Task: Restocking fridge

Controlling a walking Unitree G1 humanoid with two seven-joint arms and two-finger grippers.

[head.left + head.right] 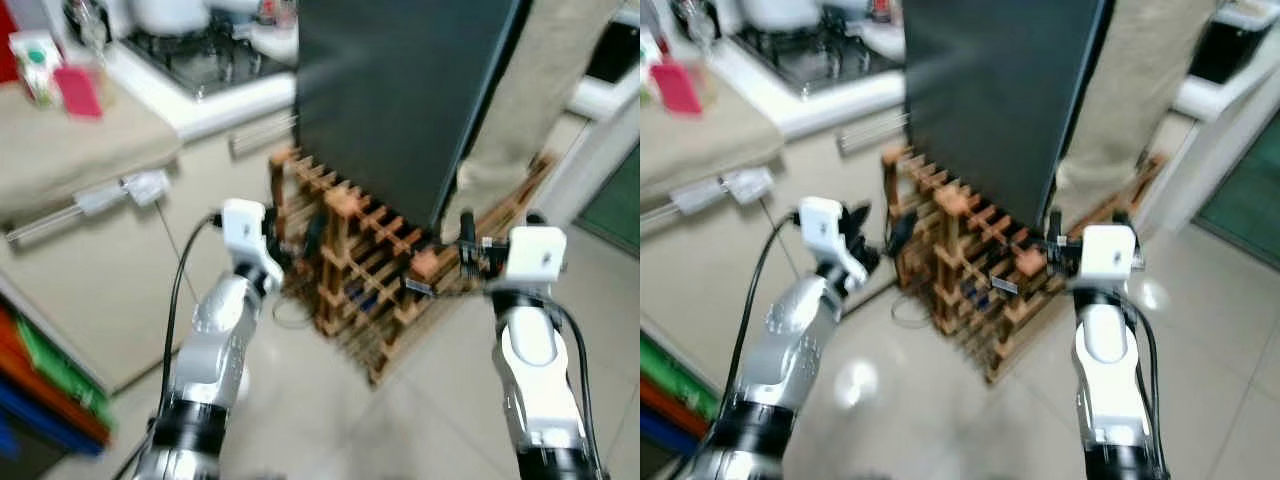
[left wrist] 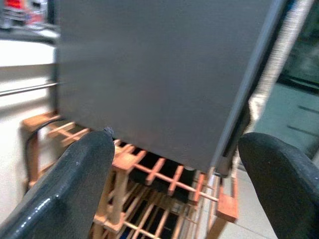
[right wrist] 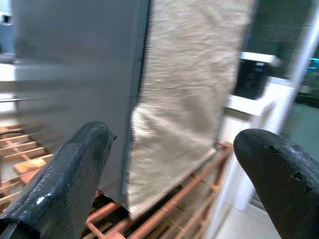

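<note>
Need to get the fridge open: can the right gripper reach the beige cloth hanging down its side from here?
Probably yes. The right gripper is open and empty, the beige cloth hangs straight ahead of it beside the dark fridge, above the wooden rack, nothing between. Blur leaves the gap unclear.

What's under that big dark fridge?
The fridge stands on a wooden rack of criss-crossed slats. Something dark sits inside the rack, too blurred to name. The part of the rack right beneath the fridge is covered.

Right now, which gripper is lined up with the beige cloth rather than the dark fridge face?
The right gripper: its open fingers frame the beige cloth hanging down the fridge's side. The left gripper, also open, faces the dark fridge front above the wooden rack.
</note>
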